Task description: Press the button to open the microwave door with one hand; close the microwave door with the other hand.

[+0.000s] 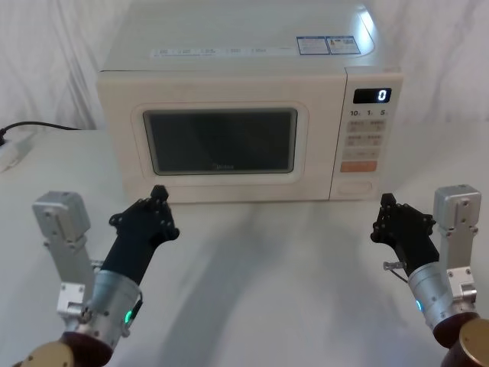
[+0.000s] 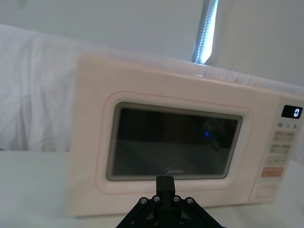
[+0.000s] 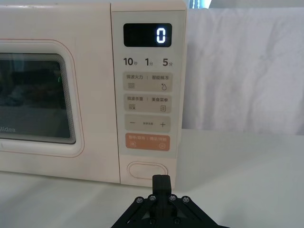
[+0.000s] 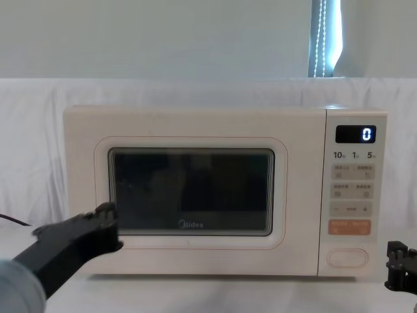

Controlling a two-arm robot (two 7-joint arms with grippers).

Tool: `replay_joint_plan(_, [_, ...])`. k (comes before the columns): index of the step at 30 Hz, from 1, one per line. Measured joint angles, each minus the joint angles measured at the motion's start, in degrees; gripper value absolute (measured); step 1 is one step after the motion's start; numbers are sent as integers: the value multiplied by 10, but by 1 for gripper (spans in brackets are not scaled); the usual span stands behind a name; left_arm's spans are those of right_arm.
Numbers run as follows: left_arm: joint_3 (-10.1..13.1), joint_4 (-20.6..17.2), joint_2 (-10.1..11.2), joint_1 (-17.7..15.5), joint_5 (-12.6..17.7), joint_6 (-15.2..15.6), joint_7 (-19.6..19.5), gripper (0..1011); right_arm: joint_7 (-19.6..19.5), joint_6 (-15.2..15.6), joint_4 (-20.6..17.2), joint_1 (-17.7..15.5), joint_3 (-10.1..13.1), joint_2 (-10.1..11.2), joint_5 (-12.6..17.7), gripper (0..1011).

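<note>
The cream microwave stands at the back of the table with its door (image 1: 221, 145) (image 4: 192, 192) (image 2: 175, 142) flush and closed. On the control panel at the right, the wide pill-shaped button (image 1: 354, 186) (image 3: 147, 170) (image 4: 347, 257) lies below the orange key (image 3: 147, 142). My left gripper (image 1: 158, 193) (image 2: 164, 183) (image 4: 104, 218) is shut and empty, hovering just before the door's lower left corner. My right gripper (image 1: 387, 201) (image 3: 160, 183) (image 4: 394, 251) is shut and empty too. It is in front of the microwave's right end, a little right of the button and short of it.
The display (image 1: 372, 95) reads 0. A black cable and a white plug block (image 1: 15, 149) lie at the table's left edge. White cloth hangs behind the microwave. Bare white table (image 1: 260, 290) stretches between the arms.
</note>
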Motion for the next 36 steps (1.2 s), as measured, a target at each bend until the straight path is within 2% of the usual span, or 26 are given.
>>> replay_joint_plan(12, [-24, -1, -5, 30, -1, -9, 7, 0, 0, 0, 0, 0, 0, 0, 0, 0])
replay_joint_plan(36, [-23, -1, -5, 30, -1, -8, 6, 0, 0, 0, 0, 0, 0, 0, 0, 0])
